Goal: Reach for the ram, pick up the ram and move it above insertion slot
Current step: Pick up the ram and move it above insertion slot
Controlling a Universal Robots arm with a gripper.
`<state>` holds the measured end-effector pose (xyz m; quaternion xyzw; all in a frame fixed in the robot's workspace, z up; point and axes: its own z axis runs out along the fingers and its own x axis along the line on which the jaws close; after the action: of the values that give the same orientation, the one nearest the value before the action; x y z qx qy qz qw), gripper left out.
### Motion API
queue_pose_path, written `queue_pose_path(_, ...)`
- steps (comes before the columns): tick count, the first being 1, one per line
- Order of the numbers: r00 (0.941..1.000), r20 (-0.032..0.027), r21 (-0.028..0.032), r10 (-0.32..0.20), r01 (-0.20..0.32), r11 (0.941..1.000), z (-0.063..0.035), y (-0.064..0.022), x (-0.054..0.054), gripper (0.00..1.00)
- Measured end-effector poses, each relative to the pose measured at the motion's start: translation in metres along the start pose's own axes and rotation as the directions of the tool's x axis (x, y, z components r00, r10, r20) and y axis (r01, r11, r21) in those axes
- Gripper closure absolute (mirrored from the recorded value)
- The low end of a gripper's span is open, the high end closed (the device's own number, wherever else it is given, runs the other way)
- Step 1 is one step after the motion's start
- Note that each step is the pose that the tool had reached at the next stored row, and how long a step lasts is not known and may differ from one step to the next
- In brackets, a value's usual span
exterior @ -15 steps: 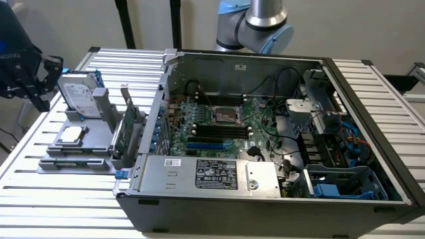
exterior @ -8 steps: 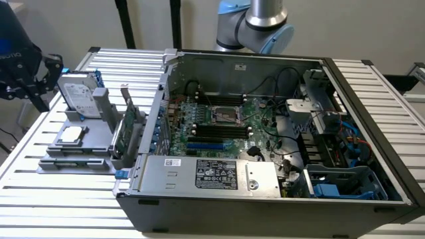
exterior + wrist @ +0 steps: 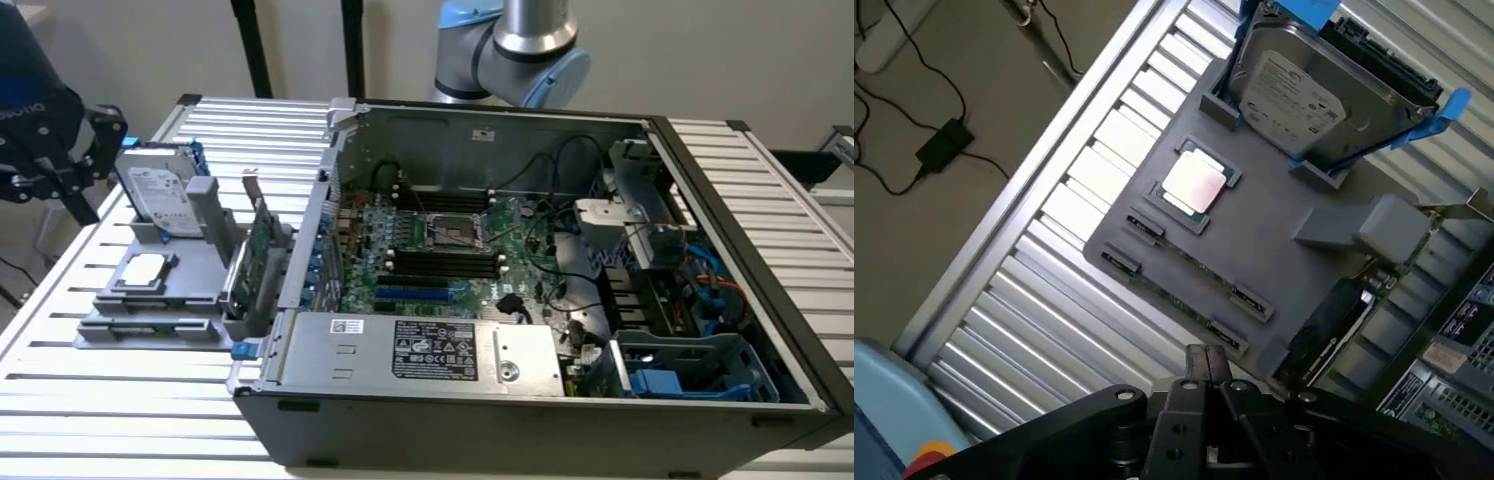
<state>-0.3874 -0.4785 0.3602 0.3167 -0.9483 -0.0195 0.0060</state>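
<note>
Gripper (image 3: 1206,366) fully closed, tips together

computer case (image 3: 534,430) 1 | hard drive (image 3: 1304,90) 1 | processor (image 3: 1197,183) 1 | expansion card (image 3: 256,262) 1 | ram (image 3: 1189,308) 2

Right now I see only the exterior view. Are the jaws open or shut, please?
Observer: In the wrist view the jaws are shut, with nothing between them.
Operator: Thank you. Where is the ram? I cannot make it out.
Observer: The ram sits in grooves along the grey holder's edge, on the side nearest the jaws.
Operator: Do the jaws touch it?
Observer: No, they hang apart from it.
</note>
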Motion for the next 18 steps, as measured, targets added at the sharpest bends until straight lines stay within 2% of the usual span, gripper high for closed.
queue_pose_path(4, 0.9975, -0.0024, -0.0008, -0.071, 0.071, 0.9975, -0.0001, 0.0000, 0.0000, 0.89)
queue_pose_path(8, 0.9899, -0.0048, -0.0017, -0.142, 0.142, 0.9899, -0.0001, 0.0000, 0.0000, 0.89)
queue_pose_path(13, 0.9728, -0.0085, -0.0026, -0.231, 0.231, 0.9729, -0.0001, 0.0000, 0.0000, 0.89)
queue_pose_path(18, 0.9479, -0.0118, -0.0034, -0.318, 0.318, 0.9480, -0.0001, 0.0000, 0.0000, 0.89)
